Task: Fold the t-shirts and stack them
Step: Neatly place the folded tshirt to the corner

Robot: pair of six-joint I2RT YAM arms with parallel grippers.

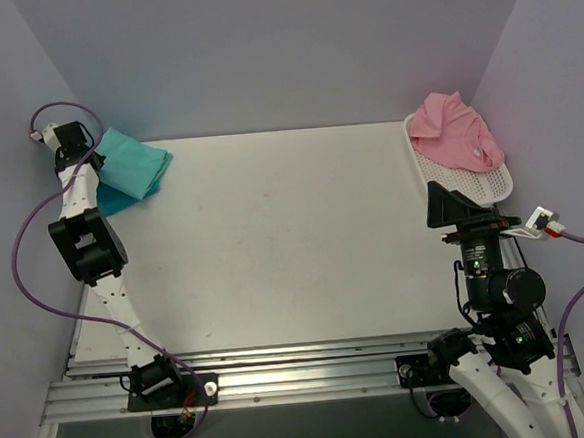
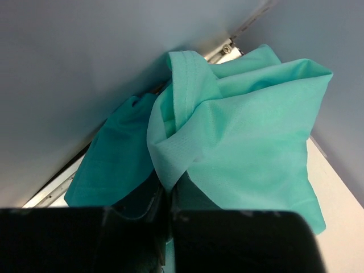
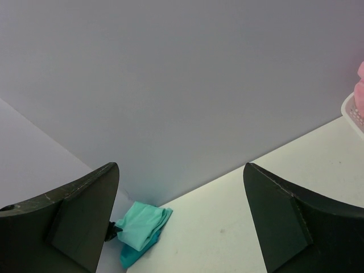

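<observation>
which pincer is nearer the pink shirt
Right. The right pincer is open beside the white basket that holds the pink shirt; the left pincer is at the far left corner, clamped on the sea-green shirt.

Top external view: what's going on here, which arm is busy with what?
The left gripper is shut on the sea-green t-shirt at the far left corner of the table. Its shaded lower part looks darker turquoise. The right gripper is open and holds nothing, hanging beside the white mesh basket on the far right. The pink t-shirt lies crumpled in that basket, not yet folded.
</observation>
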